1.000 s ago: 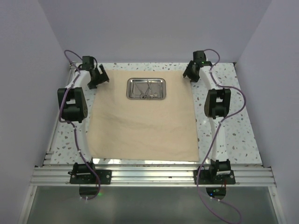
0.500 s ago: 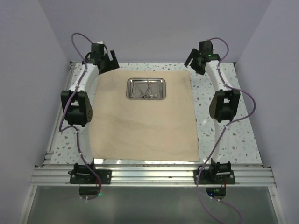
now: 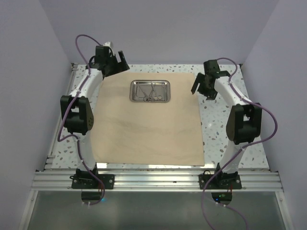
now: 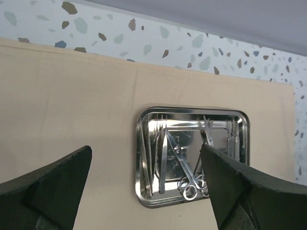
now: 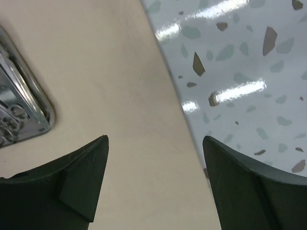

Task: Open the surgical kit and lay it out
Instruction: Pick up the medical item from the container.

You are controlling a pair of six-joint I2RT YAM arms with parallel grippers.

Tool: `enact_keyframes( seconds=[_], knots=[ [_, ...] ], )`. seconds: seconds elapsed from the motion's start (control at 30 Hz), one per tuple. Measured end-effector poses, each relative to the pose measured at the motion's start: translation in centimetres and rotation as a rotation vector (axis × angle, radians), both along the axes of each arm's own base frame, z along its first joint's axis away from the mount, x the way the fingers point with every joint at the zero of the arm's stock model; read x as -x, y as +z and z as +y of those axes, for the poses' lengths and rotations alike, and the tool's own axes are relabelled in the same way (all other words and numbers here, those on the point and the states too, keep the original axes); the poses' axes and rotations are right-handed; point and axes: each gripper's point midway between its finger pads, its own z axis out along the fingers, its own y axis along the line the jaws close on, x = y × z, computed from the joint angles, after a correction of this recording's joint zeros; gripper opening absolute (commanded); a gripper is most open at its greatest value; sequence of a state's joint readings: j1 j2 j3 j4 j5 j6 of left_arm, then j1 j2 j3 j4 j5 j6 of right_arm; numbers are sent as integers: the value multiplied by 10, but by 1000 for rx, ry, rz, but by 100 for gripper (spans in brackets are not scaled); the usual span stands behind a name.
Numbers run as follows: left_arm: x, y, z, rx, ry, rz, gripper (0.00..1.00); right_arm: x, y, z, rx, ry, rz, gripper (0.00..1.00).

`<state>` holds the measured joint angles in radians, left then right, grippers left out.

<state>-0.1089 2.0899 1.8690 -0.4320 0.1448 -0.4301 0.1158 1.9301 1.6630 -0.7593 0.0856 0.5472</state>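
Steel tray (image 3: pixel 168 91) on cloth (image 3: pixel 146 134), speckled table (image 3: pixel 230 139)

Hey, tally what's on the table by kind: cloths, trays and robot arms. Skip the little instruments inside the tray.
Cloth wrap: 1
Steel tray: 1
Robot arms: 2, left arm and right arm
Total: 4

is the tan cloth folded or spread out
Spread out: the cloth lies as one flat sheet on the table, all four edges showing, with the steel tray resting on top.
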Motion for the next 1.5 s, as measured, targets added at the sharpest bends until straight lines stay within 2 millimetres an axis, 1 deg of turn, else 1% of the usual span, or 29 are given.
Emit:
enact_keyframes(
  seconds=[0.07,0.13,0.2,0.27,0.33,0.37,0.43,0.47,0.5,0.57,0.63,0.7,0.77,0.83,0.87,0.97,1.03,1.13,1.23,1.33,1.4,1.5],
  knots=[
    [-5,8,-3,47,9,-25,99,23,-3,3,45,32,23,91],
    [-8,12,-8,103,8,-50,99,46,3,7,99,55,10,98],
    [-5,7,-8,105,10,-52,99,68,14,12,124,79,-13,98],
    [-4,4,-14,110,-5,-48,99,87,30,14,133,104,-58,99],
    [-3,7,-26,127,-39,-49,100,102,41,9,135,101,-91,99],
    [-6,11,-33,131,-54,-56,99,109,43,5,135,95,-93,98],
    [-20,20,-44,112,-61,-80,99,120,42,1,129,94,-85,98],
    [-29,24,-46,91,-52,-97,99,123,40,0,126,97,-75,98],
    [-34,29,-56,65,-52,-115,99,127,35,1,119,110,-61,98],
    [-39,33,-73,29,-47,-134,99,136,24,5,104,140,-24,97],
    [-39,33,-95,-12,-47,-147,97,145,15,6,96,165,5,96],
    [-34,25,-119,-51,-62,-142,95,153,11,5,98,181,19,95],
    [-27,9,-142,-84,-79,-124,94,159,13,4,101,190,14,94],
    [-21,-10,-161,-114,-92,-101,93,164,16,2,104,196,7,92],
    [-16,-24,-170,-134,-97,-81,93,166,17,2,105,199,6,91],
    [-4,-62,-188,-189,-106,-24,93,171,14,1,108,206,14,91],
    [2,-83,-191,-218,-99,12,93,178,9,-1,109,212,26,91],
    [2,-99,-192,-237,-73,33,91,185,6,-1,104,222,38,91],
    [-4,-105,-189,-244,-39,33,91,188,5,-1,103,228,44,91],
    [-5,-107,-186,-245,-17,35,90,188,5,-1,104,230,45,91],
    [-6,-109,-185,-242,-11,38,88,188,5,-1,104,231,46,91],
    [-5,-118,-185,-239,-3,53,83,189,5,-1,104,231,49,90]
  ],
)
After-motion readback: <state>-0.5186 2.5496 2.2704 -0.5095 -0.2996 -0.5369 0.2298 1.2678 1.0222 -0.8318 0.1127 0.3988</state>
